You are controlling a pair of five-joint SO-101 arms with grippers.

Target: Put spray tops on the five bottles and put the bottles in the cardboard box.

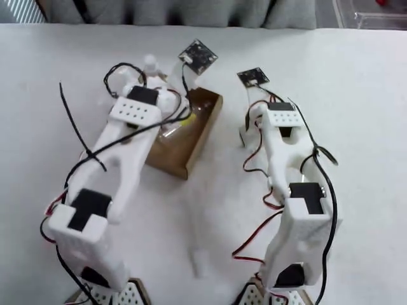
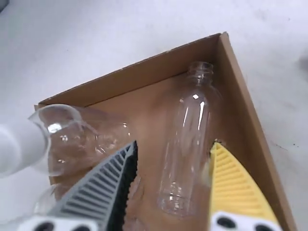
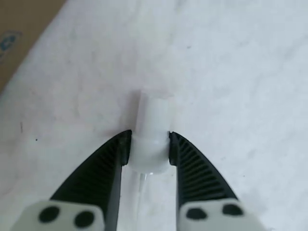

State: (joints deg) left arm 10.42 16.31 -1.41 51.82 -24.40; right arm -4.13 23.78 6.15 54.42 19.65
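High view: cardboard box (image 1: 202, 124) sits between the arms, right gripper (image 3: 149, 133) clamps a spray top (image 3: 154, 115)

On the white table (image 1: 356, 95), the cardboard box lies left of centre, with the left arm stretched over it. The left gripper (image 2: 174, 143) hangs above the box with its fingers spread wide. An uncapped bottle (image 2: 187, 139) lies inside under the gap between them. A capped bottle (image 2: 72, 137) rests at the box's corner. Right of the box, the right gripper's black fingers pinch the spray top close to the table; whether it touches is unclear. A loose spray top (image 1: 198, 259) lies near, between the arm bases.
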